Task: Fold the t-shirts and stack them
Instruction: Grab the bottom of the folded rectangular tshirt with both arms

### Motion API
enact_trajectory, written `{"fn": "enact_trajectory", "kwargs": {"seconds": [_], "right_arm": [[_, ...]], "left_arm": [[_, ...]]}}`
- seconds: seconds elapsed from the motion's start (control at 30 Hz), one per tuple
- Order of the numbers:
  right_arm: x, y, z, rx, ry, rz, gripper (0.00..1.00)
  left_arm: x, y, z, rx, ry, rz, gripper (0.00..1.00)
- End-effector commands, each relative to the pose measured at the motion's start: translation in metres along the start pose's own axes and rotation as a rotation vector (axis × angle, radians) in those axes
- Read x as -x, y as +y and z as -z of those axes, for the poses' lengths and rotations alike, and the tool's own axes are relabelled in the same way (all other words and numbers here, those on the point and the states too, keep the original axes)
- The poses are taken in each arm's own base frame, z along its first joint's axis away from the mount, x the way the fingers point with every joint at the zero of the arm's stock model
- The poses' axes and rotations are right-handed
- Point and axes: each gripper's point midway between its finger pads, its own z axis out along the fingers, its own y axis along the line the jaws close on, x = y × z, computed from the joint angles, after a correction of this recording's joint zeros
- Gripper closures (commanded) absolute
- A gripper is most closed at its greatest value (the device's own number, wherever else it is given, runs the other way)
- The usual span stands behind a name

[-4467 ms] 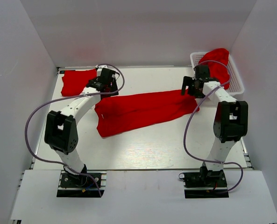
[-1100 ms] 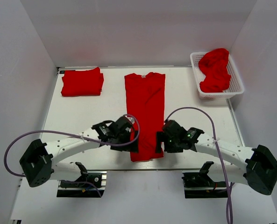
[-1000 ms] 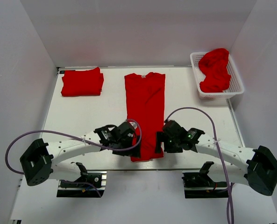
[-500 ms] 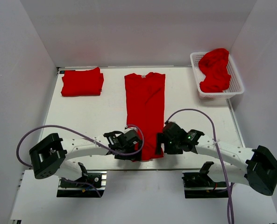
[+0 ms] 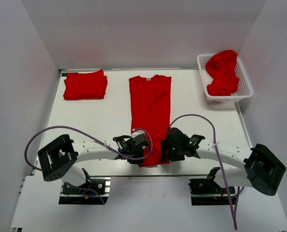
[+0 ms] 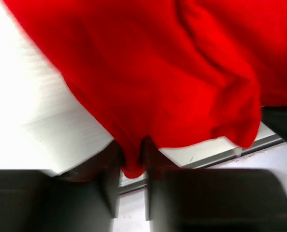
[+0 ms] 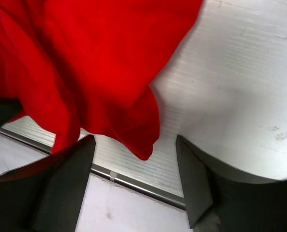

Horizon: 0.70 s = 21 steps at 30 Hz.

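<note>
The left gripper (image 6: 132, 181) is pinched onto the near hem corner (image 6: 133, 164) of the narrow lengthwise-folded red cloth t-shirt (image 5: 150, 106), with a tongue of fabric caught between its almost closed jaws. Beside it, the right gripper (image 7: 133, 174) stands with its fingers (image 7: 68, 188) spread wide. The other hem corner (image 7: 145, 142) hangs in the gap between them and is not clamped. Both grippers sit low over the white table (image 5: 95, 121), one at each side of the hem.

From the grippers the shirt runs straight away, flat, to its collar at the far end. The step in hand appears to be a crosswise fold that carries the hem toward the collar. To do it well:
- The right jaws should close fully on all layers of their corner before any lift.
- Both corners should rise level and travel together, so the edges land square.

Farther off, ahead and outward of the left gripper, lies a square-folded red cloth t-shirt (image 5: 85, 85), probably the start of the stack. Ahead and outward of the right gripper, a white lattice plastic basket (image 5: 229, 98) holds crumpled red cloth t-shirts (image 5: 223, 70), not yet folded.
</note>
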Motion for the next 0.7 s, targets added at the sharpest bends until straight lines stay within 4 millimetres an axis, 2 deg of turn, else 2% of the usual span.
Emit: {"fn": "enact_trajectory", "kwargs": {"seconds": [0.0,0.03,0.07,0.1,0.13,0.17,0.2,0.23,0.3,0.37,0.4,0.47,0.53,0.6,0.63,0.67], "right_arm": [[-0.001,0.004,-0.004,0.027,-0.006,0.02,0.31],[-0.003,0.002,-0.006,0.023,-0.001,0.021,0.36],[-0.002,0.003,-0.008,0.028,-0.007,0.023,0.45],[-0.006,0.002,-0.009,0.033,0.006,0.029,0.6],[-0.006,0.002,-0.01,0.032,0.009,0.031,0.65],[-0.006,0.001,-0.011,0.023,0.015,0.032,0.74],[-0.01,0.008,-0.008,0.056,0.039,0.041,0.84],[-0.014,0.005,-0.005,0.04,0.059,0.035,1.0],[-0.014,0.011,0.006,0.063,0.064,0.019,1.0],[-0.032,0.001,0.018,0.047,0.115,-0.011,1.0],[-0.044,0.0,0.026,0.069,0.15,-0.049,1.0],[-0.058,-0.001,0.036,0.123,0.167,-0.062,1.0],[-0.069,-0.001,0.04,0.146,0.204,-0.099,1.0],[-0.083,-0.002,0.04,0.186,0.235,-0.124,1.0],[-0.084,0.011,0.043,0.262,0.25,-0.115,1.0],[-0.088,0.01,0.042,0.265,0.265,-0.123,1.0]], "left_arm": [[-0.015,0.018,-0.014,0.102,0.053,-0.022,0.71],[-0.018,0.022,-0.016,0.118,0.064,-0.024,0.76],[-0.019,0.019,-0.015,0.119,0.069,-0.033,0.83],[-0.017,0.016,-0.013,0.117,0.067,-0.033,0.85],[-0.018,0.021,-0.015,0.141,0.073,-0.036,0.85],[-0.019,0.022,-0.013,0.15,0.079,-0.037,0.92],[-0.019,0.021,-0.014,0.159,0.084,-0.029,0.95],[-0.023,0.023,-0.013,0.167,0.094,-0.039,0.98],[-0.022,0.023,-0.004,0.197,0.112,-0.03,1.0],[-0.033,0.029,0.005,0.239,0.167,-0.024,1.0],[-0.034,0.031,0.01,0.247,0.171,-0.014,1.0],[-0.05,0.033,0.019,0.24,0.228,-0.004,1.0],[-0.059,0.034,0.024,0.219,0.249,0.014,1.0],[-0.067,0.026,0.027,0.176,0.284,0.011,1.0],[-0.071,0.024,0.028,0.168,0.298,0.001,1.0],[-0.071,0.017,0.03,0.149,0.3,-0.006,1.0]]}}
